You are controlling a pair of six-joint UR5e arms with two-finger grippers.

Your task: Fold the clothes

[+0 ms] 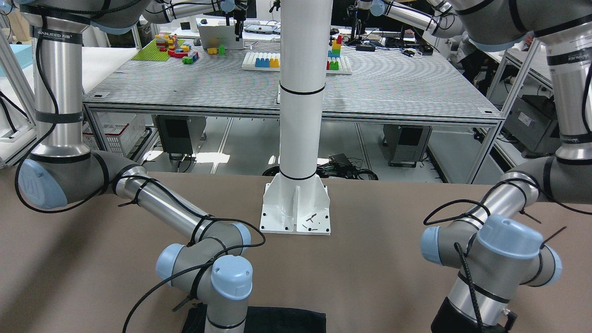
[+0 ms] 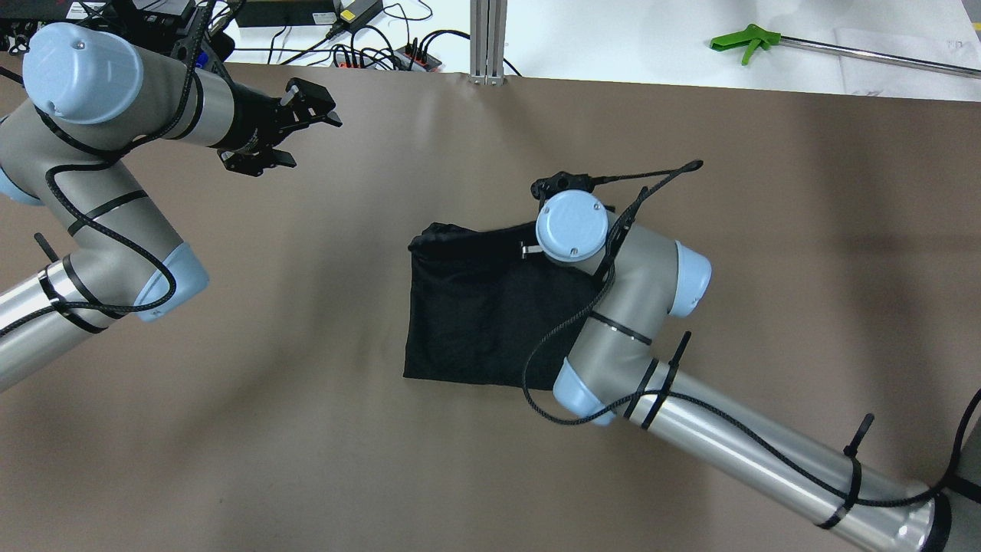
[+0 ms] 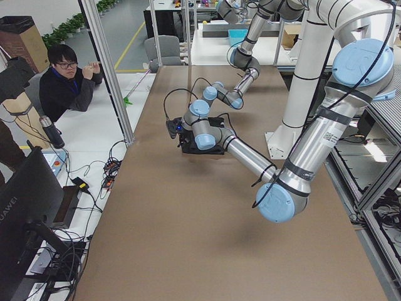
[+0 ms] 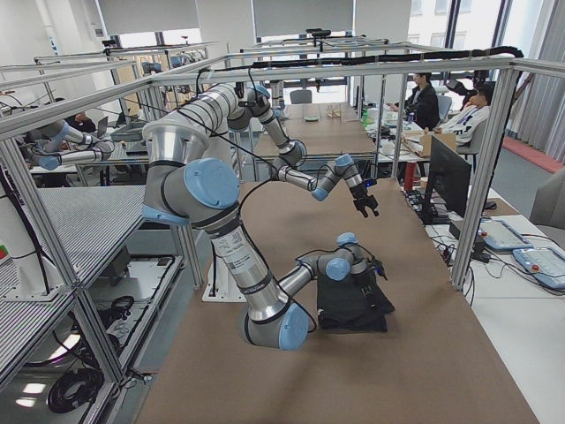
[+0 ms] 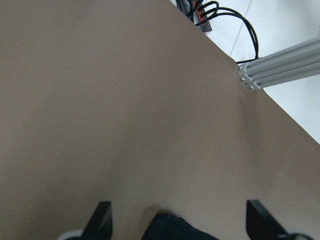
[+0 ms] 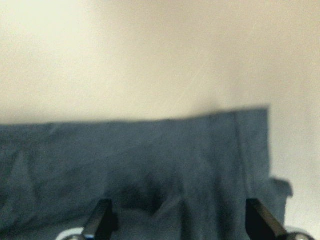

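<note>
Plain matte black soft fabric garment (image 2: 475, 307), plain taupe-brown table (image 2: 306, 429), silver-grey robot arms (image 2: 736, 445) with pale blue joint caps (image 2: 571, 226), bright green handled tool (image 2: 739, 38), glossy white round column (image 1: 300, 92), multicoloured toy bricks (image 1: 178, 46)

A green-handled grabber (image 2: 745, 38) lay just past the brown table's (image 2: 306, 429) far edge, colourful building blocks (image 1: 175, 48) sat on another bench (image 1: 393, 83), and a person (image 3: 66, 91) sat off to the side.

A long brown table (image 2: 306, 460) is carrying everything here. The black garment (image 2: 475, 307) is lying flat on it as a rough rectangle, about mid-length, and the robot's white pedestal base (image 1: 296, 210) is standing at the opposite long edge, well apart from the cloth.
</note>
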